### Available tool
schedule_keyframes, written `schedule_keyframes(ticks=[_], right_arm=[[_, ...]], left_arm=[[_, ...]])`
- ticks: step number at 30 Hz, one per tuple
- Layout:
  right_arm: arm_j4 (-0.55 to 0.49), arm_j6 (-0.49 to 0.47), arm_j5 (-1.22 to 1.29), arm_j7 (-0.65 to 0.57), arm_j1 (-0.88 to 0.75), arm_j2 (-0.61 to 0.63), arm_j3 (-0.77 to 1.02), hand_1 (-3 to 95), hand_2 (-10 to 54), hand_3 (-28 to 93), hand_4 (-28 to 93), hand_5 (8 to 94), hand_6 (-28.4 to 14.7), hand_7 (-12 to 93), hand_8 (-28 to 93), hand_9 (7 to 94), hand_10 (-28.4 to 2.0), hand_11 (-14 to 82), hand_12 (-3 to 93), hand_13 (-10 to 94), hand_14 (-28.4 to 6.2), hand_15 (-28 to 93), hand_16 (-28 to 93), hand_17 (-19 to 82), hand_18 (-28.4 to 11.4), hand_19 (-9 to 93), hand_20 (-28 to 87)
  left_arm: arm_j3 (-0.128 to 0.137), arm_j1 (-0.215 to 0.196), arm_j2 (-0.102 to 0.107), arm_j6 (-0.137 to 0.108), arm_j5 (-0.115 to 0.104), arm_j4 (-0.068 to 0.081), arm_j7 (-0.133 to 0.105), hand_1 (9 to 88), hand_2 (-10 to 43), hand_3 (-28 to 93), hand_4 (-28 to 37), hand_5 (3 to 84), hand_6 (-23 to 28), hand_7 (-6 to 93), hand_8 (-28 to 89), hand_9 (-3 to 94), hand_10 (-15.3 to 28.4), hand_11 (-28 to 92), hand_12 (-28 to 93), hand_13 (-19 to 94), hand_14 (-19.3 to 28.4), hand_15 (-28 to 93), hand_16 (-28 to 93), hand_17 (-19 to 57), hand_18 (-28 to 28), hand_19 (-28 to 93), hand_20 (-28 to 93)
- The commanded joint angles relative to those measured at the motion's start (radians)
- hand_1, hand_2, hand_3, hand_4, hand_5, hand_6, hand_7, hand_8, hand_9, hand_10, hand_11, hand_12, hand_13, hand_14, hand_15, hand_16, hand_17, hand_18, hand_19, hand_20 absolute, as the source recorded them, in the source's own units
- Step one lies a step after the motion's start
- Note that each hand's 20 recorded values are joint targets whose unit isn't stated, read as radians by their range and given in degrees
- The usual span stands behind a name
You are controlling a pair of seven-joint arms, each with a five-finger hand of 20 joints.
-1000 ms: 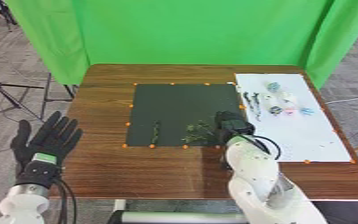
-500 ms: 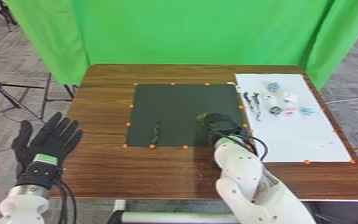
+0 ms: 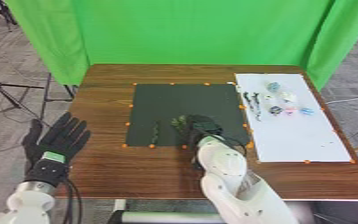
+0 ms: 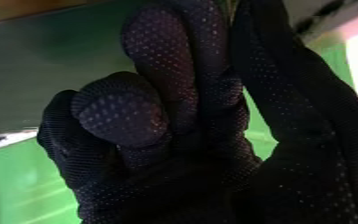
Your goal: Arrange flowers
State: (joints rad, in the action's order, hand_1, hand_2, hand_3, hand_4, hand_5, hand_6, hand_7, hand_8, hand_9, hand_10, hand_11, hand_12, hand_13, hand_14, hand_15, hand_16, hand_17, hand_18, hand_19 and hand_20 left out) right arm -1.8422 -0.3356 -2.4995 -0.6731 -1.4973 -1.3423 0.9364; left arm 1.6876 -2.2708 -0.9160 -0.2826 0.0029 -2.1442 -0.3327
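The bushy green sprig [image 3: 182,122] is the largest plant on the dark board [image 3: 171,97]; it lies near the board's centre, a little toward six o'clock, at the fingertips of the right hand [image 3: 204,125]. This hand is nearly closed, the thumb brought against the fingers, and it seems to pinch the sprig between them. The sprig should be very light, springy in its stem and soft in the small leaves, so leaves may crush or catch on the glove. I would take hold of it low on the stem, with a gentle pinch. The thin dark sprig [image 3: 156,134], at seven o'clock on the board, looks narrower and is probably easy to roll.

Around these, the brown table [image 3: 104,170] carries the board, and at three o'clock of it the white sheet [image 3: 304,140]. The left hand [image 3: 56,139] is at eight o'clock from the board, open and spread, holding nothing. The right arm [image 3: 224,162] comes over the board's five o'clock edge and may hide a landing place there.

On the sheet, dark stems [image 3: 256,106] lie toward ten o'clock. The pale flower [image 3: 287,96], pink flower [image 3: 290,112] and blue flower [image 3: 273,86] are smaller, and their petals could bend if squeezed.
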Motion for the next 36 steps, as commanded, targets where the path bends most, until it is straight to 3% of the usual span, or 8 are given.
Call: schedule_keyframes(ticks=[1,2,4,5,10,21,29,36], right_arm=[[0.049,0.063,-0.092,-0.024,-0.060,-0.018,-0.014,43.1,-9.5,73,-26,81.7,-2.6,32,18,83.6,-13.6,41.1,32.3,83,-9.2,62,35,58,-20.4,93,54],[0.046,0.056,-0.110,-0.025,-0.061,-0.015,-0.016,41.7,-9.5,73,-26,81.2,-2.8,32,17,83.0,-13.9,40.6,32.1,83,-9.2,62,35,58,-20.4,93,54],[0.036,0.034,-0.083,-0.038,-0.049,-0.014,-0.015,39.7,-9.5,74,-25,80.7,-3.1,31,15,82.5,-14.4,40.0,31.7,83,-9.4,62,35,58,-20.5,93,54],[0.027,0.017,-0.072,-0.042,-0.048,-0.011,-0.014,39.1,-9.5,74,-25,80.5,-3.3,31,13,82.4,-14.4,40.0,31.7,83,-9.4,62,35,58,-20.5,93,54],[-0.001,0.014,-0.063,-0.048,-0.044,0.003,-0.013,31.2,-9.5,71,-23,78.9,-4.3,31,-8,81.7,-15.9,35.6,29.2,82,-9.7,59,33,57,-20.7,93,53],[-0.079,0.006,-0.070,-0.066,-0.030,0.036,-0.015,27.9,-9.5,69,-21,77.6,-5.4,26,-8,81.7,-16.9,29.9,26.3,82,-9.7,55,32,57,-20.4,93,51],[-0.174,0.017,-0.048,-0.055,-0.032,0.073,0.001,27.5,-9.5,69,-21,77.8,-5.6,24,-8,82.2,-17.4,28.5,25.7,82,-9.9,54,31,57,-20.5,93,50],[-0.158,0.145,-0.070,-0.073,0.008,0.140,0.030,28.7,-9.5,69,-21,77.3,-5.6,24,-8,81.6,-17.3,27.9,25.7,82,-10.3,54,31,56,-20.7,93,50]], left_arm=[[-0.016,0.005,-0.010,-0.025,0.051,-0.003,0.043,26.6,13.3,72,-28.3,39.4,7.8,17.4,-11,37.1,15.5,28,11,27,16.0,42,-11,-4.3,13.6,40,7],[-0.017,0.002,-0.009,-0.040,0.085,-0.007,0.049,26.7,13.3,72,-28.3,39.4,7.8,17.4,-11,37.1,15.5,28,11,27,16.0,42,-11,-4.3,13.6,40,7],[-0.014,0.004,-0.008,-0.010,0.098,0.000,0.049,26.7,13.3,72,-28.3,39.4,7.8,17.3,-11,37.2,15.4,28,11,27,16.0,42,-11,-4.4,13.6,40,7],[-0.008,0.005,-0.011,0.001,0.059,0.000,0.039,26.7,13.3,72,-28.3,39.4,7.7,17.4,-11,37.2,15.4,28,11,27,16.0,42,-11,-4.5,13.6,39,7],[-0.018,0.012,-0.003,-0.048,0.123,-0.005,0.036,27.0,13.7,72,-28.3,39.4,7.7,17.7,-11,37.1,15.5,28,10,27,16.0,42,-11,-4.7,13.6,39,7],[-0.010,0.012,-0.004,-0.038,0.109,-0.004,0.024,26.1,13.9,72,-28.3,39.4,7.9,17.8,-11,35.6,15.6,28,10,26,16.0,42,-11,-4.5,13.4,39,7],[0.004,-0.014,-0.001,-0.032,0.054,-0.011,-0.015,26.0,13.7,72,-28.3,38.8,7.8,17.9,-11,33.7,15.3,28,11,25,15.8,42,-11,-4.7,13.4,39,7],[-0.003,-0.018,-0.006,-0.014,0.044,-0.014,-0.035,26.0,13.7,72,-28.3,38.8,7.7,18.2,-11,34.5,15.5,29,11,25,15.8,42,-11,-4.9,13.6,40,7]])
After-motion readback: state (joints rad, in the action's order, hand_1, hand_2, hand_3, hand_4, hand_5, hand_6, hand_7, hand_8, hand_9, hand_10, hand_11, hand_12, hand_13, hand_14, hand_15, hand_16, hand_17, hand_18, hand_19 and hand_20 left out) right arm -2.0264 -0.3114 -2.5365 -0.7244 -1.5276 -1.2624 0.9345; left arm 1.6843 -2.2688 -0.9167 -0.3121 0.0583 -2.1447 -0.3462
